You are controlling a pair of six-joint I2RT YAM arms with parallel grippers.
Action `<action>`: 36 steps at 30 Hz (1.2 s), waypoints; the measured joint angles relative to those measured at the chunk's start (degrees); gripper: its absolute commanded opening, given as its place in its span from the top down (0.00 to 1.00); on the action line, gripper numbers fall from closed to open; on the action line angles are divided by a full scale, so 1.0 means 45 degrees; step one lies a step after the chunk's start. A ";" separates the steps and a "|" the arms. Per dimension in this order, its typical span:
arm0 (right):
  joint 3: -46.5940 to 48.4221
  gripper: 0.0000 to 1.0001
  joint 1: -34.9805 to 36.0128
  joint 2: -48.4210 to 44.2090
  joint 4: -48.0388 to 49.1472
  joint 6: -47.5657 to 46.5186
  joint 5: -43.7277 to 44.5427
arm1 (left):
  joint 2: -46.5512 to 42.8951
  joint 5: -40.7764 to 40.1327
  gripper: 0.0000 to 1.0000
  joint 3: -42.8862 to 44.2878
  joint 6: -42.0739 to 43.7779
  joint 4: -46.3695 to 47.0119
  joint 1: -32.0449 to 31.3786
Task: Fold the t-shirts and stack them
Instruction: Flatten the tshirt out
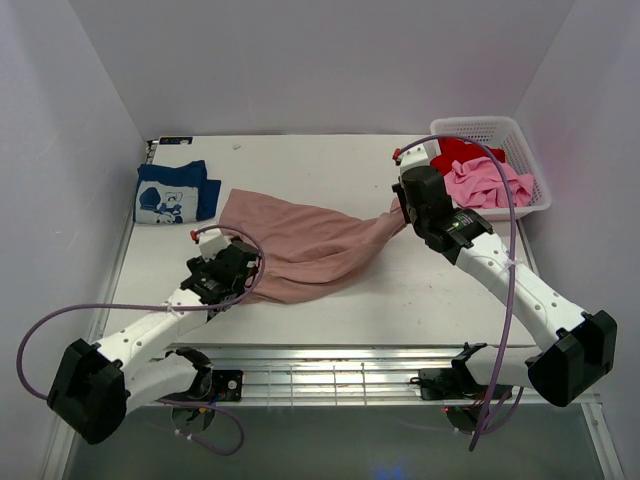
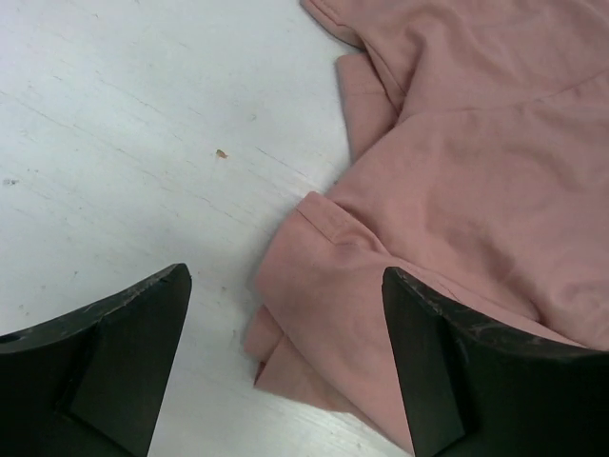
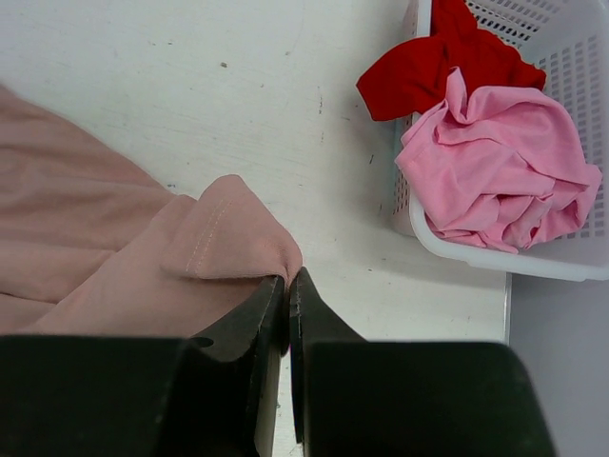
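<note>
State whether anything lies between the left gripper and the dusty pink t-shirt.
Nothing visible does. The open left gripper hangs right over the edge of the dusty pink t-shirt, with only bare table beside it.

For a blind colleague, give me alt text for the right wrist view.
The right gripper has its jaws shut on a hemmed corner of the dusty pink t-shirt lying on the white table. At right, a white basket holds a bright pink shirt and a red shirt.

Robot lab test cell: plain white enclosure walls, scuffed white worktop, metal frame rail at near edge.
</note>
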 measured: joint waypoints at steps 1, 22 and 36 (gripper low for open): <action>0.0000 0.92 -0.0005 0.0000 0.0000 0.0005 -0.0053 | -0.0287 0.0549 0.11 -0.0447 0.0520 0.0792 0.0617; -0.0010 0.92 -0.0005 0.0000 0.0005 0.0034 -0.0291 | 0.1933 0.6407 0.48 -0.2336 0.4080 0.7898 0.4367; -0.0141 0.92 -0.0005 0.0248 0.0005 0.0039 -0.0296 | 0.2545 0.6416 0.56 -0.2006 0.4260 0.7344 0.4444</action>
